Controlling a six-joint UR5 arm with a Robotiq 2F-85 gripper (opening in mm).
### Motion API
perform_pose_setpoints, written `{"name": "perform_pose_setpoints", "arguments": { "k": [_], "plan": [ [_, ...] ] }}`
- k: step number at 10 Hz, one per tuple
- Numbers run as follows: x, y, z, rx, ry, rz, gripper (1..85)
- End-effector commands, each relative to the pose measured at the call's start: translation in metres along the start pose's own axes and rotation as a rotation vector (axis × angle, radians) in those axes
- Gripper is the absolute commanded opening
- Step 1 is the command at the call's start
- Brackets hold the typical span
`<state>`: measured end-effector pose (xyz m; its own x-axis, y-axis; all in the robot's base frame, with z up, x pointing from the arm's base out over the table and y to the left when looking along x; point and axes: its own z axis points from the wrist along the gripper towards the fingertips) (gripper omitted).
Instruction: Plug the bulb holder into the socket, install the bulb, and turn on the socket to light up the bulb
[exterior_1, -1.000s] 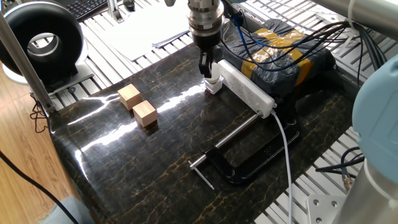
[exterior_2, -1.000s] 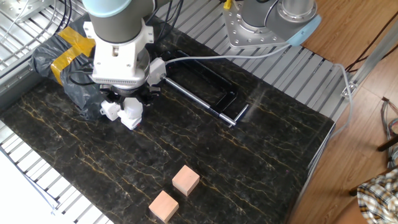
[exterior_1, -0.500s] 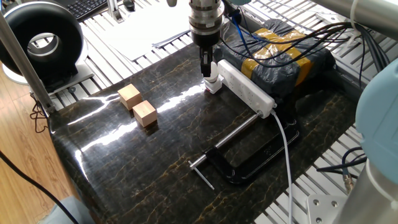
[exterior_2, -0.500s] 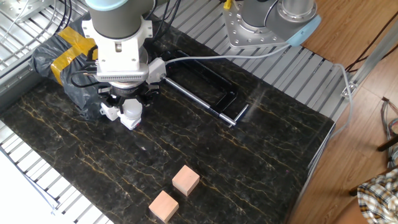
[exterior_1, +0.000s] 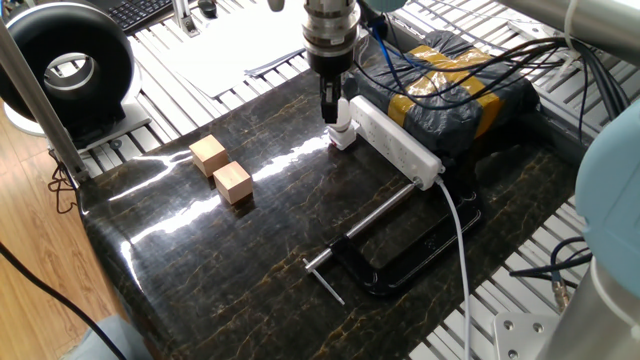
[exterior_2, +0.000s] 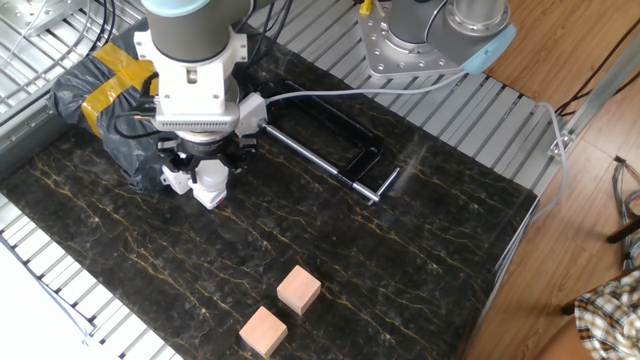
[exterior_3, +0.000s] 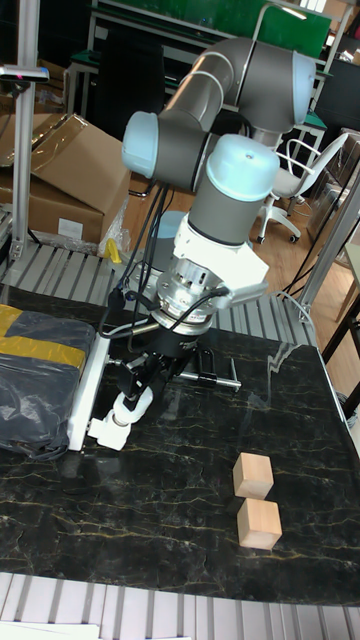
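My gripper (exterior_1: 335, 112) hangs straight down at the far end of the socket (exterior_1: 395, 145), a long white power strip lying along the table's back edge. Its fingers are open around the small white bulb (exterior_2: 210, 180). The bulb stands on the white bulb holder (exterior_1: 343, 138), which rests on the dark table right beside the strip's end. In the tall fixed view the gripper (exterior_3: 132, 395) is open around the bulb (exterior_3: 130, 406), which sits in the holder (exterior_3: 108, 431). I cannot tell whether the bulb is threaded in. The arm's wrist hides most of the strip in the other fixed view.
Two tan wooden cubes (exterior_1: 222, 168) sit to the left on the table. A black clamp (exterior_1: 390, 255) lies toward the front right. The strip's white cable (exterior_1: 460, 240) runs over it. A black bag with yellow tape (exterior_1: 460, 90) sits behind the strip.
The gripper and bulb have shifted only slightly over the holder. Nothing else has moved.
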<state>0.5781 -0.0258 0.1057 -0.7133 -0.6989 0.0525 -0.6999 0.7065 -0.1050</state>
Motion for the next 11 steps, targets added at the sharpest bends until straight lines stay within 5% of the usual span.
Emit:
{"name": "perform_pose_setpoints", "arguments": {
  "k": [1, 5, 8, 11],
  "plan": [
    [0.0, 0.001, -0.001, -0.004, -0.002, 0.028, 55.3],
    [-0.005, -0.006, -0.01, 0.04, -0.01, -0.128, 57.3],
    [-0.004, 0.019, -0.021, -0.024, -0.023, -0.362, 64.3],
    [-0.004, 0.019, -0.02, 0.018, -0.019, -0.642, 65.3]
  ]
}}
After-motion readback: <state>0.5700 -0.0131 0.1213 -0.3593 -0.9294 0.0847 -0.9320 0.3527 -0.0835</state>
